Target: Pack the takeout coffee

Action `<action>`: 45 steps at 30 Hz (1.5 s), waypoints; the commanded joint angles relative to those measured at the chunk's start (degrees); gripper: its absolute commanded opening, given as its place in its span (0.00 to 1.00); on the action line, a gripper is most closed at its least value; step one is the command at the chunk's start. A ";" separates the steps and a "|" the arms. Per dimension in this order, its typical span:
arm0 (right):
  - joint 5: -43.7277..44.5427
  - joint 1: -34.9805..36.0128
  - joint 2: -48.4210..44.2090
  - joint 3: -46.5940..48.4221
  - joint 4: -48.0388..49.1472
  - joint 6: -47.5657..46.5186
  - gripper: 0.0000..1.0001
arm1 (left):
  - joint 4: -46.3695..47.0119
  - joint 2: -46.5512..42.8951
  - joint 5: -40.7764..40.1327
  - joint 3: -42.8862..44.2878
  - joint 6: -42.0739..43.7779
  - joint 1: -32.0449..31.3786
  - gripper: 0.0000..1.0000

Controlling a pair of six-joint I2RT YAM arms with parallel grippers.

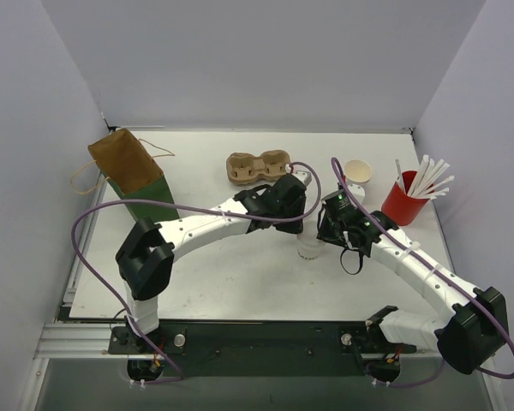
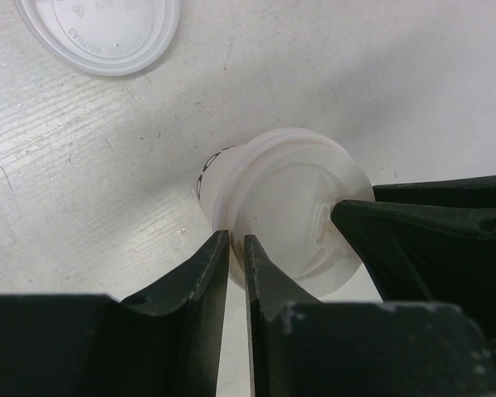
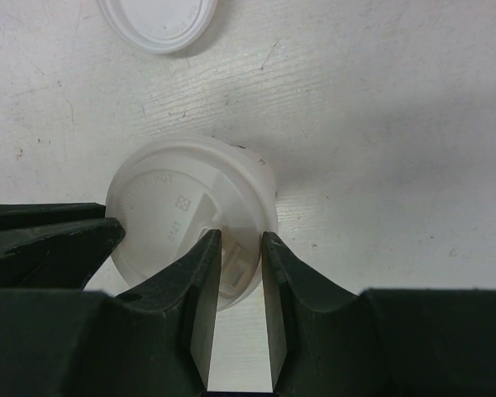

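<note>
Cup (image 1: 309, 249) stands upright near the middle of the table (image 1: 240, 282), lid (image 3: 174, 198) on, with both arms bent over it. We see the left gripper (image 2: 236, 240) with its fingers almost together, seemingly nipped on the lid's rim at 1 side. The right gripper (image 3: 240, 240) looks clamped on the raised sip spout opposite. Neither touches the paper wall, as far as we can tell.

That is our worry: the cup is held by the lid alone. If we lift and the lid is not fully seated, we judge it will pop off and leave the cup behind, or tip it. If the 2 arms pull unevenly, the thin rim may buckle or slip free. A hard squeeze on the spout could crush it.

The carrier (image 1: 259, 167) sits well apart, so the carry gives slips time to happen. The 2nd cup (image 1: 357, 171) stands uncovered near it, with a spare lid (image 2: 99, 33) on the table.
</note>
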 commanded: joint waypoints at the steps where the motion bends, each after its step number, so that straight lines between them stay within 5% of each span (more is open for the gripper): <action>1: -3.08 0.60 1.09 1.66 -2.72 1.24 0.23 | -9.53 4.81 -0.64 3.49 4.43 -0.37 0.25; 26: -2.02 0.25 -0.67 6.05 -5.09 0.89 0.32 | -12.43 2.53 6.83 14.05 5.32 2.62 0.41; 45: -4.22 -3.62 -2.07 4.21 -5.09 -2.89 0.28 | -11.82 -0.11 6.13 11.24 1.98 1.30 0.32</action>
